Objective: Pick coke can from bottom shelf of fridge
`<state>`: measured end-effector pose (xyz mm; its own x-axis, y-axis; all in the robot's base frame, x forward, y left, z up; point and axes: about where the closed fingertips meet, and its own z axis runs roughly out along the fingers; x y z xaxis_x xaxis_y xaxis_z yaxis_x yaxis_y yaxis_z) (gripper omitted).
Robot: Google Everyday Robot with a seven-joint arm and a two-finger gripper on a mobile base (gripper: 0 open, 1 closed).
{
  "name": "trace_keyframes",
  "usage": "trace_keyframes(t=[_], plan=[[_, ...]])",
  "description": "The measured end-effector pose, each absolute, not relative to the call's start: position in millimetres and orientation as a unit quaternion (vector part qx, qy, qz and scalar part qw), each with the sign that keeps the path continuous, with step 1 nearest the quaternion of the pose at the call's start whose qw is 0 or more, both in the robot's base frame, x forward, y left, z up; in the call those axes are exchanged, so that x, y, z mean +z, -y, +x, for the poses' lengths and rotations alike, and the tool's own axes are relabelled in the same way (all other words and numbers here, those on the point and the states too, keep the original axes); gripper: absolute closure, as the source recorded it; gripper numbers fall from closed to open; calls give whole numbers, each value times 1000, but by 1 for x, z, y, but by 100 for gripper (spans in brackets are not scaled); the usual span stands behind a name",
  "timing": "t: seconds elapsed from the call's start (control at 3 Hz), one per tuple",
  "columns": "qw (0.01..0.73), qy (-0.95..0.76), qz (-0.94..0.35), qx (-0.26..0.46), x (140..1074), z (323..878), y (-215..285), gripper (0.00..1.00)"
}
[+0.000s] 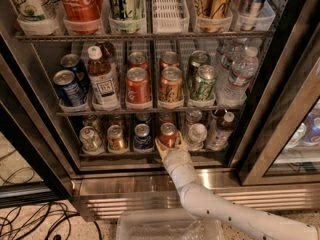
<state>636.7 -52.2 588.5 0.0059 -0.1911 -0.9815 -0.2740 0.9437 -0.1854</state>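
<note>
The coke can (168, 133), small and red with a silver lid, stands at the front of the bottom shelf (125, 153) of the fridge (150, 181), in the fourth lane from the left. My gripper (170, 145) reaches up from below on a white arm. It is closed, with one finger on each side of the can's lower part, close to its sides. The can stands upright on the rack.
A blue can (142, 136), a copper can (116, 138) and a silver can (90, 138) stand left of the coke can; a clear bottle (196, 134) and a dark bottle (221, 130) stand right. The open glass door (280, 134) is at left. A clear plastic bin (167, 226) and cables (35, 224) lie on the floor.
</note>
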Motion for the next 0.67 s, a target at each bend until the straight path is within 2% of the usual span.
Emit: trace_keyframes(t=[0.67], plan=[[686, -709, -153, 56, 594, 635, 52, 100]])
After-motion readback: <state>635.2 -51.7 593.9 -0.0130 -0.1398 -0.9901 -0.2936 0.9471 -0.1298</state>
